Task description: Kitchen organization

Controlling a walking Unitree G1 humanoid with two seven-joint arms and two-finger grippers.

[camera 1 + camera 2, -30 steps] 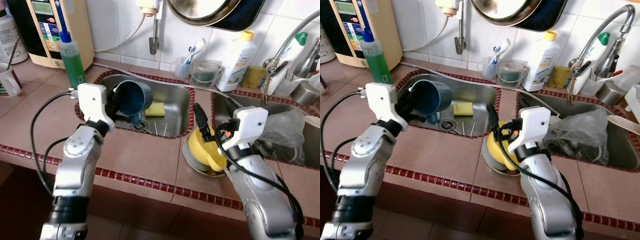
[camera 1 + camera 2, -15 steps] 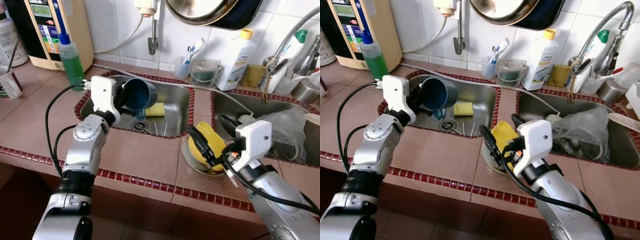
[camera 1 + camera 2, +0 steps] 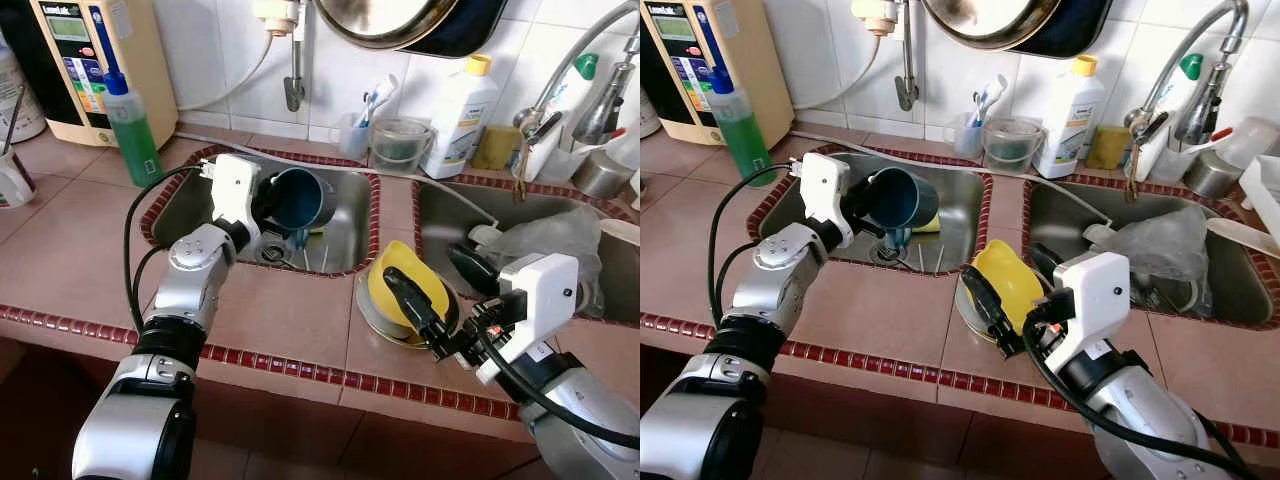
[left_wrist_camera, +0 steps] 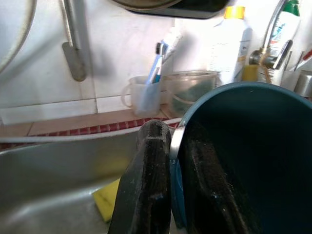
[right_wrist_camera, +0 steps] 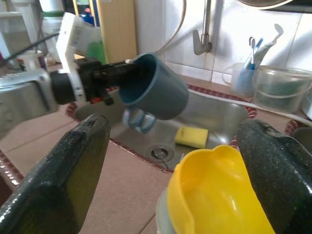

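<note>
A dark blue mug (image 3: 303, 197) hangs tipped on its side over the left sink (image 3: 345, 240). My left gripper (image 3: 264, 196) is shut on its rim, one finger (image 4: 148, 190) outside and one inside. A yellow bowl (image 3: 408, 285) leans tilted in a metal dish (image 3: 372, 312) on the tiled strip between the two sinks. My right gripper (image 3: 442, 290) is open at the bowl from the counter's front side. Its two fingers (image 5: 68, 180) are spread wide, with the bowl (image 5: 219, 195) between them and no grip on it.
A yellow sponge (image 4: 105, 202) lies in the left sink. The right sink (image 3: 440, 200) holds a crumpled plastic bag (image 3: 560, 235). Along the back wall stand a green soap bottle (image 3: 130, 125), a toothbrush cup (image 3: 355, 130), a clear tub (image 3: 398, 145) and a white bottle (image 3: 460, 110).
My left gripper has carried the mug to the right over the sink. My right arm has dropped back toward the counter's front edge, and the bowl now leans more upright.
</note>
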